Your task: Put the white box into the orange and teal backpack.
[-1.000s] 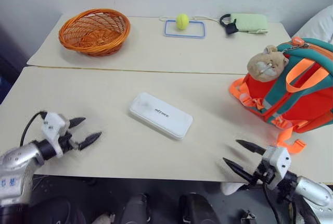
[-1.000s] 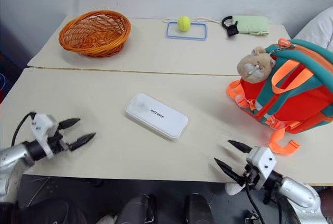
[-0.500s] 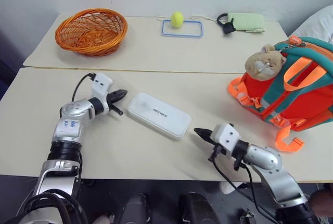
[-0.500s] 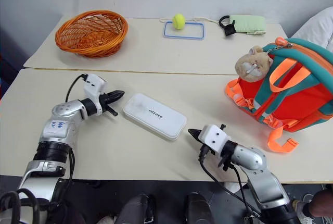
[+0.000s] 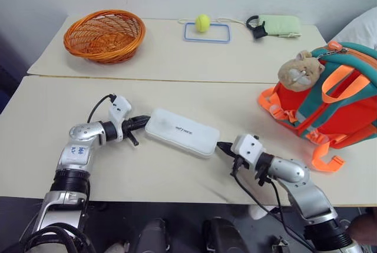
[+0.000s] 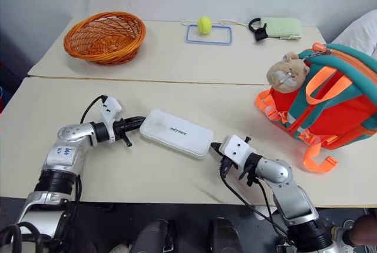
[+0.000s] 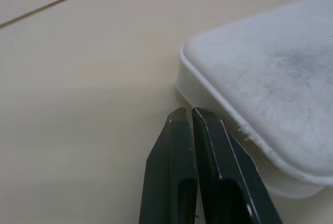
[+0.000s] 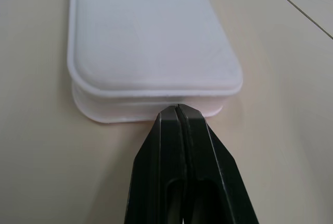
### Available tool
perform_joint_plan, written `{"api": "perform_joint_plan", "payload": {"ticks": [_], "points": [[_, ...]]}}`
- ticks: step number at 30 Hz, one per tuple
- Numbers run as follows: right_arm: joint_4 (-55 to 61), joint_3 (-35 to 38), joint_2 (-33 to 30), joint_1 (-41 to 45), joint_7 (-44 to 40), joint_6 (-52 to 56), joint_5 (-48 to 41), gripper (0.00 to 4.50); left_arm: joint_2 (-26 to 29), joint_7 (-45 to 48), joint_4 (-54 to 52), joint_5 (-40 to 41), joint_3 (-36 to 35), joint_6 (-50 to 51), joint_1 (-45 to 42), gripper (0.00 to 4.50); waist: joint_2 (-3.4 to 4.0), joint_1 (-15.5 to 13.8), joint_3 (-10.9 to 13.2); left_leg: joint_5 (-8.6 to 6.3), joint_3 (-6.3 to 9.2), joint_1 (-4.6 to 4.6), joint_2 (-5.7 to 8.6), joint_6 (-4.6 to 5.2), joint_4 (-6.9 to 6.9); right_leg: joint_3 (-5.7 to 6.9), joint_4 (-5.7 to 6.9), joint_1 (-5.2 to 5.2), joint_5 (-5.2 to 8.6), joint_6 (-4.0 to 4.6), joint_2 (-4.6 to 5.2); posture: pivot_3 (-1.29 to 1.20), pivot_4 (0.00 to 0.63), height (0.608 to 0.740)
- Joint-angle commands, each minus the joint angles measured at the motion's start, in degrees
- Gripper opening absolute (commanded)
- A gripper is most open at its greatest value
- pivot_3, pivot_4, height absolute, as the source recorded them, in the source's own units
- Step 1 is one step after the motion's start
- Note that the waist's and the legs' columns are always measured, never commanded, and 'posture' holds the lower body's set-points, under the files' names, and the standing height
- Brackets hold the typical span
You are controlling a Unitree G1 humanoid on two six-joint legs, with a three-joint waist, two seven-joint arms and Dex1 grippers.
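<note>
The white box (image 5: 181,132) lies flat on the near table, its long sides slanting from upper left to lower right. My left gripper (image 5: 143,122) is shut, its tips right at the box's left end (image 7: 218,73). At the opposite end (image 8: 151,99), my right gripper (image 5: 222,145) is also shut, its tips touching the box's edge. Neither grips the box. The orange and teal backpack (image 5: 330,103) stands at the right of the table with a tan plush charm (image 5: 300,69) on top.
On the far table sit an orange wicker basket (image 5: 105,34), a blue-rimmed tray (image 5: 206,32) with a yellow ball (image 5: 202,22), and a green pouch (image 5: 277,25). A seam (image 5: 147,79) separates the two tables.
Both grippers moved from the table's front edge, shut, and closed in on the box's two ends. The box has turned slightly.
</note>
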State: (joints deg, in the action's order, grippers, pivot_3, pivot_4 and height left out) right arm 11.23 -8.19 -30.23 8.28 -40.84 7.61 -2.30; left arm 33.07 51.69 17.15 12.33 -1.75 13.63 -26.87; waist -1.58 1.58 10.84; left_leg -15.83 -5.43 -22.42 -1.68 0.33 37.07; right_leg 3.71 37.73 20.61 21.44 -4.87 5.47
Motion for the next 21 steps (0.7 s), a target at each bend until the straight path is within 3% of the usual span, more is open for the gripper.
{"api": "perform_joint_plan", "payload": {"ticks": [1,8,9,13,15,17,21], "points": [[0.6,1.6,-1.8,0.7,-2.8,-1.9,-2.1,0.0,0.2,3.2,-9.0,4.2,0.3,3.8,4.3,0.2,0.0,0.0,0.0,-0.01,0.01,0.0,0.0,0.0,0.0,0.0,-0.01,-0.01,0.0,0.0,0.01,0.0,0.15,0.74],[-2.7,2.9,-4.8,1.3,-6.9,-3.8,-2.5,0.0,0.9,-1.7,-16.6,6.1,-3.7,9.9,11.0,0.2,0.0,0.0,0.0,-0.02,0.03,0.01,-0.01,0.03,-0.01,0.0,-0.03,-0.03,0.0,0.0,0.02,0.0,0.15,0.74],[-3.1,3.0,-5.0,1.4,-7.0,-4.0,-2.3,0.0,1.0,-3.1,-16.9,6.3,-4.8,11.2,11.6,0.37,0.0,0.0,0.0,-0.03,0.03,0.02,0.0,0.04,-0.01,0.0,-0.02,-0.04,0.0,0.0,0.03,0.0,0.15,0.74],[-3.8,3.7,-5.8,1.5,-7.5,-4.3,-2.2,0.0,3.2,-4.8,-18.3,13.7,-10.2,25.8,12.3,1.38,0.0,0.1,0.0,-0.03,0.04,0.02,-0.03,0.03,-0.02,0.0,-0.02,-0.03,0.0,0.0,0.02,0.0,0.15,0.74],[-4.0,4.0,-6.4,1.4,-7.9,-4.4,-2.5,0.0,8.4,-3.7,-17.8,17.5,-9.7,41.8,11.7,2.02,0.0,0.2,0.0,-0.03,0.04,0.04,-0.06,0.02,-0.04,0.0,0.0,-0.02,0.0,0.01,0.01,0.0,0.15,0.74],[-4.2,4.2,-6.9,1.2,-8.3,-4.6,-2.6,0.0,12.7,-2.1,-16.3,19.1,-7.7,49.7,10.4,2.61,0.03,0.3,0.0,-0.04,0.04,0.1,-0.06,-0.01,-0.06,-0.02,0.01,-0.05,0.01,0.02,0.0,0.0,0.15,0.74],[-4.6,3.9,-7.5,1.4,-9.2,-4.7,-2.9,0.0,10.9,-4.0,-6.1,23.9,-12.0,60.6,-0.5,3.77,0.19,-0.1,0.0,-0.04,0.03,0.19,-0.02,-0.02,-0.06,-0.04,0.01,-0.12,0.03,0.04,0.01,0.0,0.15,0.74]]}}
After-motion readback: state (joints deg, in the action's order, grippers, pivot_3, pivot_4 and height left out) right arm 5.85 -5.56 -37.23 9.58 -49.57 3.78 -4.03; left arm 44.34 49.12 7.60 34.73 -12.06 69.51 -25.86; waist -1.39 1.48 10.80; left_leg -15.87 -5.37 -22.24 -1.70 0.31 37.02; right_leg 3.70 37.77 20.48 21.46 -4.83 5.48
